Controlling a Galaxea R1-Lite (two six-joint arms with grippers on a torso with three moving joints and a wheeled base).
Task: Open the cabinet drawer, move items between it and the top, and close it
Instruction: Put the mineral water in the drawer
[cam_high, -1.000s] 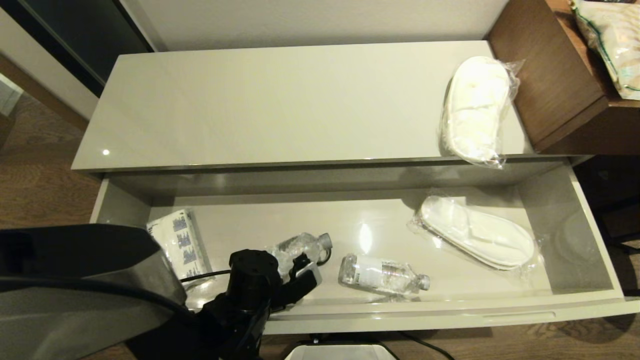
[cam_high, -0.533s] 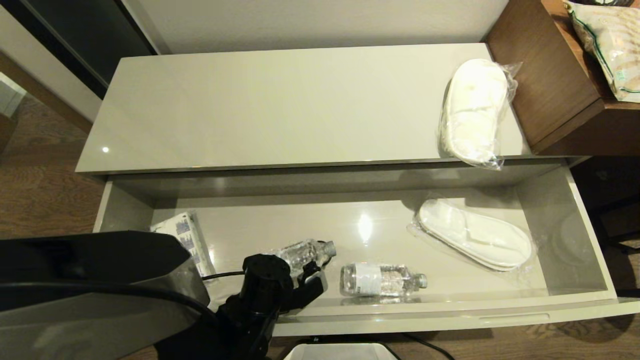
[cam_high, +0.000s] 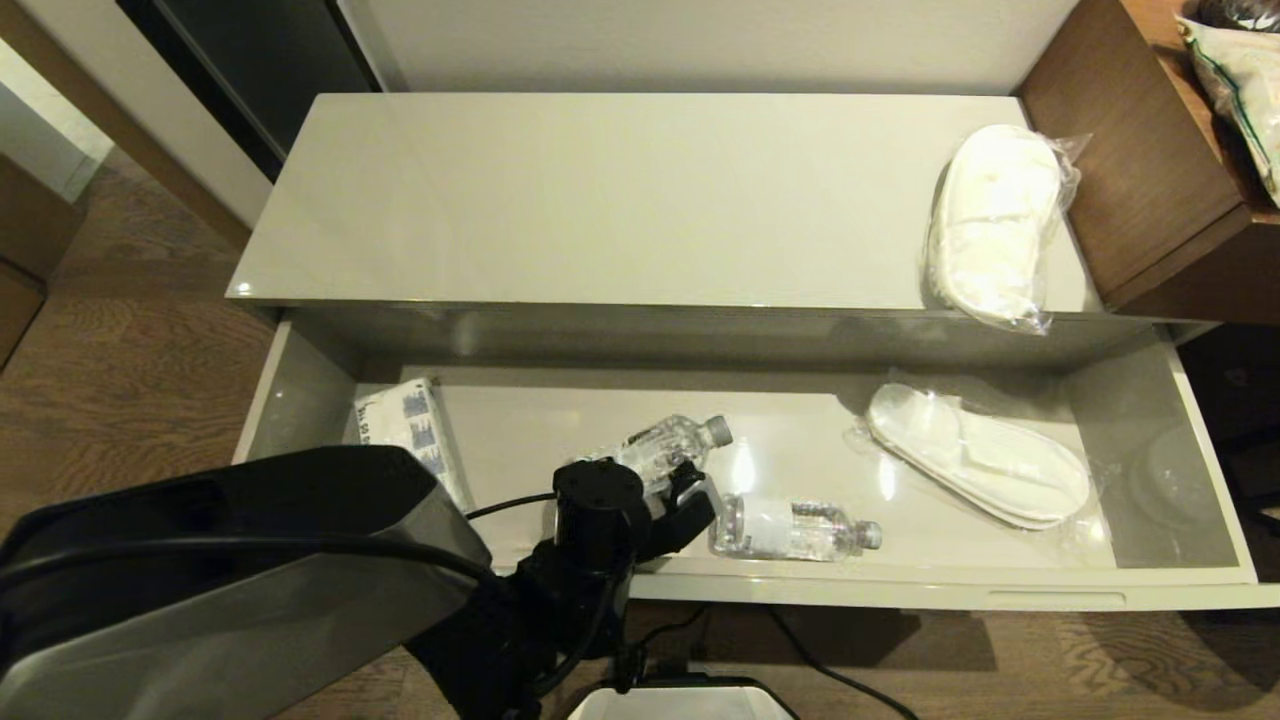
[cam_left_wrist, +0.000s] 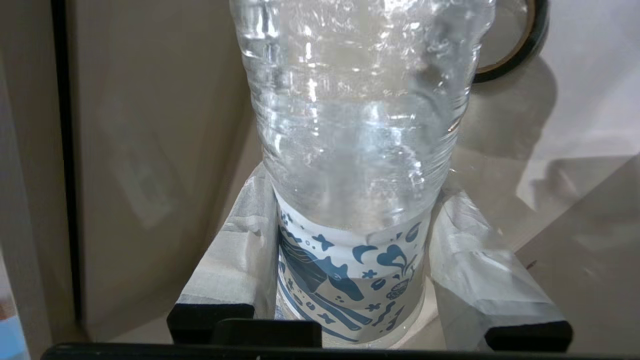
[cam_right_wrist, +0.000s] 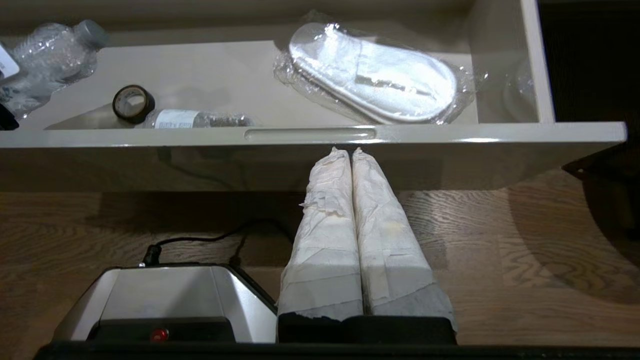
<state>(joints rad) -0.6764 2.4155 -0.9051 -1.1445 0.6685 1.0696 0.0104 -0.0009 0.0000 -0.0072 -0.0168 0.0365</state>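
Observation:
The cabinet drawer (cam_high: 900, 595) stands pulled open below the top (cam_high: 600, 200). My left gripper (cam_high: 682, 500) is at the drawer's front left, shut on a clear water bottle (cam_high: 668, 447) around its labelled lower end (cam_left_wrist: 350, 260); the grey cap points to the back right. A second bottle (cam_high: 795, 528) lies on the drawer floor just right of it. One wrapped slipper pair (cam_high: 980, 468) lies in the drawer's right part, another (cam_high: 995, 225) on the top's right end. My right gripper (cam_right_wrist: 350, 150) is shut, parked low in front of the drawer's front panel.
A white-and-blue tissue pack (cam_high: 410, 430) lies at the drawer's left end. A small black ring (cam_right_wrist: 132, 102) sits by the lying bottle. A brown wooden unit (cam_high: 1150, 170) adjoins the top's right end. My base (cam_right_wrist: 160, 300) and a cable are on the wooden floor.
The whole head picture has slid right, so the camera has moved. My left gripper has kept its hold on the bottle and carried it down, closer to the lying bottle.

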